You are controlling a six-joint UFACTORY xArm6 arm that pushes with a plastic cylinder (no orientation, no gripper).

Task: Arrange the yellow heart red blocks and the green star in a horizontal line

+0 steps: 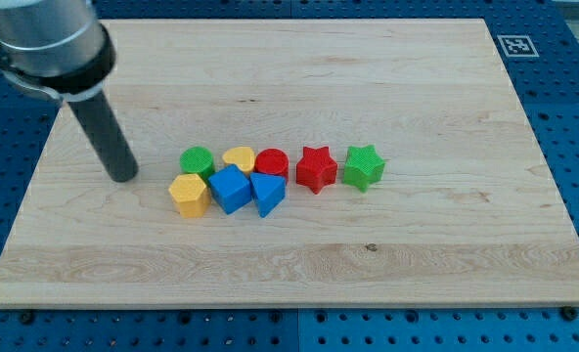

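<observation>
Left of the green cylinder [198,160] and yellow heart [239,158], my tip [123,178] touches no block.

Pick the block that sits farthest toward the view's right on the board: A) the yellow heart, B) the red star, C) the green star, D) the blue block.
C: the green star ends the row on the view's right, just past the red star, while my tip stands off to the view's left of all the blocks.
</observation>
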